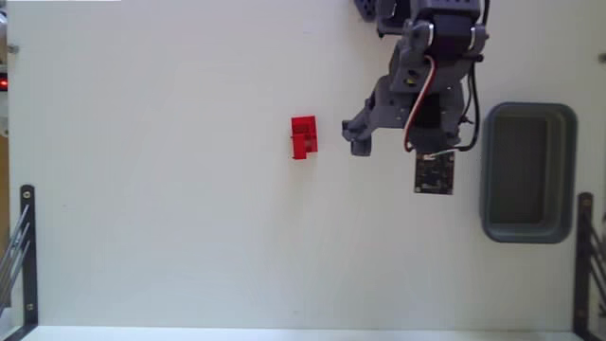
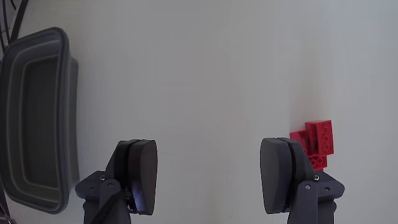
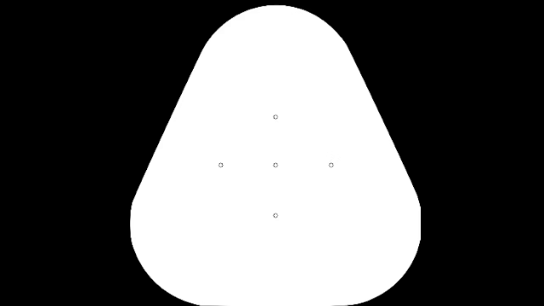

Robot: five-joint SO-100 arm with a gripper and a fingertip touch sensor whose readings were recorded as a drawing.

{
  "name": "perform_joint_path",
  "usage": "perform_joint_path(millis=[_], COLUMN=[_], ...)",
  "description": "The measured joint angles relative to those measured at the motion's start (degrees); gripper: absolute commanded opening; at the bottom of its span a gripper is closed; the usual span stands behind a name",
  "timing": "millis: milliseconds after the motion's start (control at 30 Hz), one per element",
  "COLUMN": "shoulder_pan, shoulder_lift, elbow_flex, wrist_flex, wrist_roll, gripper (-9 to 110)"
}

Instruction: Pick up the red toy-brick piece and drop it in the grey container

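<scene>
Though small, bright red brick (image 1: 303, 137)

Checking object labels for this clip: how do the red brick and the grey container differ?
The red toy-brick piece is bright red, small and notched; the grey container is dull grey, far larger, with rounded corners and a hollow inside. In the fixed view the brick lies left of the arm and the container right of it. Both rest on the white table.

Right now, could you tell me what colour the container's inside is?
Darker grey than its rim; the grey container shows best in the wrist view.
</scene>
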Motion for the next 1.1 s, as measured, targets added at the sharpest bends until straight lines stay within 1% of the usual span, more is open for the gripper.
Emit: perform_joint_path(millis=[467,1100], shoulder_pan=[1.7,13.1], shoulder_lift=[0.0,0.0], elbow_flex=[0.0,0.0], wrist_flex=[0.0,0.0], wrist_roll=[0.0,-0.1], gripper=[110,110])
